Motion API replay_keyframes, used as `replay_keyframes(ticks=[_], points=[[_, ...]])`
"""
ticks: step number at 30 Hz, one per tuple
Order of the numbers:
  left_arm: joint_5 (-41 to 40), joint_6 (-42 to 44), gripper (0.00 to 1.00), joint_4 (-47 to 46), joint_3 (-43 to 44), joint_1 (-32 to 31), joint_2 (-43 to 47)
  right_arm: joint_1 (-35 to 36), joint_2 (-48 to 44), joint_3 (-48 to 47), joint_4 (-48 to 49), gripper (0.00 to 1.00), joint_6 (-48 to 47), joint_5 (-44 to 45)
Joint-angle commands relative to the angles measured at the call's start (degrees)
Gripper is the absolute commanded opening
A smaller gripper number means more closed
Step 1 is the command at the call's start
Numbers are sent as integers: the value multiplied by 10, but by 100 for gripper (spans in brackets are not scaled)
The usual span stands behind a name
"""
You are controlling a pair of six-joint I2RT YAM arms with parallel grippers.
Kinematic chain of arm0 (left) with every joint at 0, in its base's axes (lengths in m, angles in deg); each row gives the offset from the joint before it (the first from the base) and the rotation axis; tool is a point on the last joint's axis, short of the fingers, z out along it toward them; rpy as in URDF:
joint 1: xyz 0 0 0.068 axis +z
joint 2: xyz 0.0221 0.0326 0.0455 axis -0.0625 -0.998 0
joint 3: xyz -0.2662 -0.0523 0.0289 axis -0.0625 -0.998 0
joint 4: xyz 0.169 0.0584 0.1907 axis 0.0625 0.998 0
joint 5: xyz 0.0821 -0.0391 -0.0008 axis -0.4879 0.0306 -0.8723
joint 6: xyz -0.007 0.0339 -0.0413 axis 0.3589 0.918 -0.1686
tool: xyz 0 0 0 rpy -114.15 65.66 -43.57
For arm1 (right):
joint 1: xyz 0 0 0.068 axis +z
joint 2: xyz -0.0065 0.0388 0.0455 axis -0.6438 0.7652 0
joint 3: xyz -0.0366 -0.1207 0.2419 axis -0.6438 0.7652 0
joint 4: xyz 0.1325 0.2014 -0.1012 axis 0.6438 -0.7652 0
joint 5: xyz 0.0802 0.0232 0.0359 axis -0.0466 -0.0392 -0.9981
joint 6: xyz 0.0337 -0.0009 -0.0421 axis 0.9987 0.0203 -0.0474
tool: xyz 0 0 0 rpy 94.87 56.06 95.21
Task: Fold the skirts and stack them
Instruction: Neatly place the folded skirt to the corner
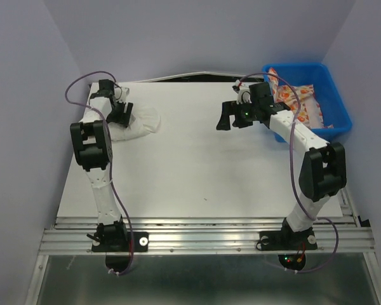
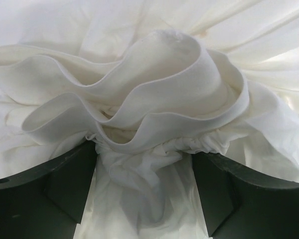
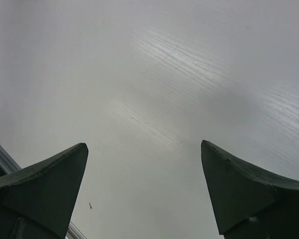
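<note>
Two skirts lie well apart: the white skirt (image 1: pixel 140 121) is bunched at 10 o'clock on the table (image 1: pixel 197 178), and the printed skirt (image 1: pixel 297 101) sits in the blue bin (image 1: pixel 340 121) at 2 o'clock. For a good fold, I judge that the left gripper (image 1: pixel 121 113) should take only one edge of the white skirt, not the whole heap, and spread it flat first. Its wrist view shows the jaws wide apart with ruffles between them, not pinched; the top view hides this. The right gripper (image 1: pixel 232 117) is also spread wide and empty, over bare table.
</note>
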Motion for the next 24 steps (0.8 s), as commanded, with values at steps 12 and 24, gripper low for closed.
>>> replay_keyframes(ticks=[12,24], points=[[45,184,89,60,177,28,-92,6,-20,13,-32,100,-32,20],[31,108,98,-43,183,22,140,-84,-86,-106,-69,100,-76,43]])
